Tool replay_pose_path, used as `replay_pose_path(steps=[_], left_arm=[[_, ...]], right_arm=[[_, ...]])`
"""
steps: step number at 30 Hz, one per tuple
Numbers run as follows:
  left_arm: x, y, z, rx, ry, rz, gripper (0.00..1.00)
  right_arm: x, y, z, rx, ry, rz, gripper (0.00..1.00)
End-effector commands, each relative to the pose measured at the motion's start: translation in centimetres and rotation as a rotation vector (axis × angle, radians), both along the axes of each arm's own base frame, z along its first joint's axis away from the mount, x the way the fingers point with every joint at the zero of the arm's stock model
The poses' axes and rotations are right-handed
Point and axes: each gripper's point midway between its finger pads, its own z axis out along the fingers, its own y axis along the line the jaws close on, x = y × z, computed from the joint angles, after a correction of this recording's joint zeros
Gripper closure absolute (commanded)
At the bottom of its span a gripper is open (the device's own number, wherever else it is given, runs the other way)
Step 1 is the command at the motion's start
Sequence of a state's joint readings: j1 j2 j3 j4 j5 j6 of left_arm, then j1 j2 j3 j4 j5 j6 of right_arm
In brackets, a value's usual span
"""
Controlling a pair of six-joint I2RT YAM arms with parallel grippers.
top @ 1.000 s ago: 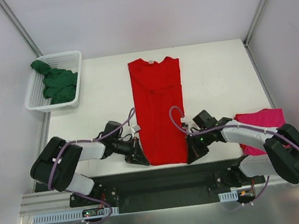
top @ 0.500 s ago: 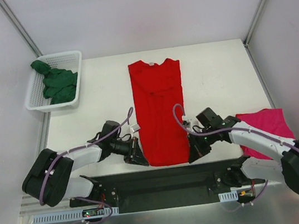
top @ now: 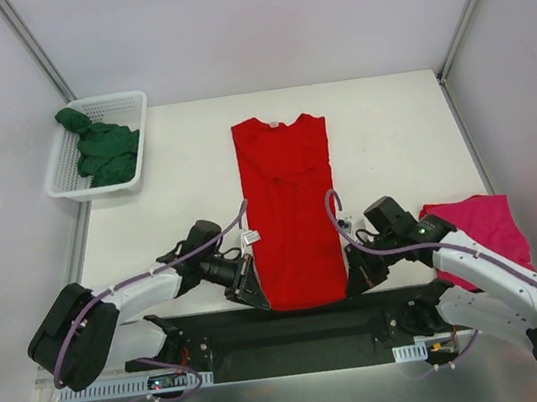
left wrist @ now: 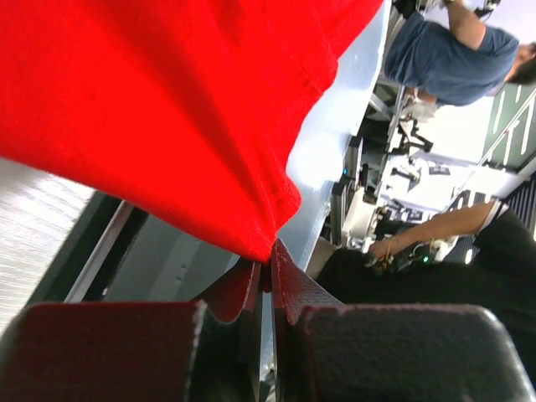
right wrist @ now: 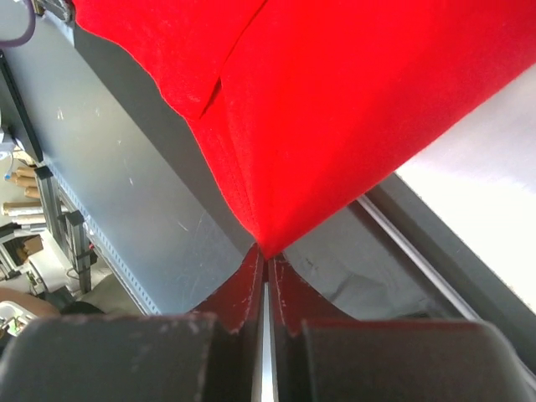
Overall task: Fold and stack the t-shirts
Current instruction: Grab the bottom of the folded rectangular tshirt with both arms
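The red t-shirt (top: 290, 208) lies as a long narrow strip down the middle of the table, collar at the far end, its hem past the near edge. My left gripper (top: 255, 294) is shut on the shirt's near left corner (left wrist: 264, 239). My right gripper (top: 354, 282) is shut on the near right corner (right wrist: 266, 239). A magenta-pink t-shirt (top: 483, 230) lies crumpled at the right edge, beside the right arm. The dark green t-shirt (top: 99, 150) sits bunched in the basket.
A white mesh basket (top: 128, 103) stands at the far left corner of the table. The black mounting rail (top: 298, 333) runs along the near edge under the shirt's hem. Metal frame posts (top: 34, 49) rise at both back corners.
Both grippers have pulled the red shirt's hem toward the near edge, dragging the whole shirt nearer. The arms have drawn back and risen with it.
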State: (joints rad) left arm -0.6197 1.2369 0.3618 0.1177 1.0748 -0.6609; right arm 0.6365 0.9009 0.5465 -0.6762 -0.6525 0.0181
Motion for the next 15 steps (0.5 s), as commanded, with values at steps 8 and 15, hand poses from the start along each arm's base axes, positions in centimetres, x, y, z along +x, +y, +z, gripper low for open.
replay_pose_path(steps=[8,15], left_arm=[[-0.5,-0.7,3.9,-0.114,-0.106,-0.117,1.00],[0.4,-0.7,5.5,-0.133,-0.173,-0.122,1.00]], right_arm=[[0.4,0.5,3.6,0.067,-0.113,0.050,0.99],[1.5,0.6,4.5,0.063,-0.180,0.043,0.99]])
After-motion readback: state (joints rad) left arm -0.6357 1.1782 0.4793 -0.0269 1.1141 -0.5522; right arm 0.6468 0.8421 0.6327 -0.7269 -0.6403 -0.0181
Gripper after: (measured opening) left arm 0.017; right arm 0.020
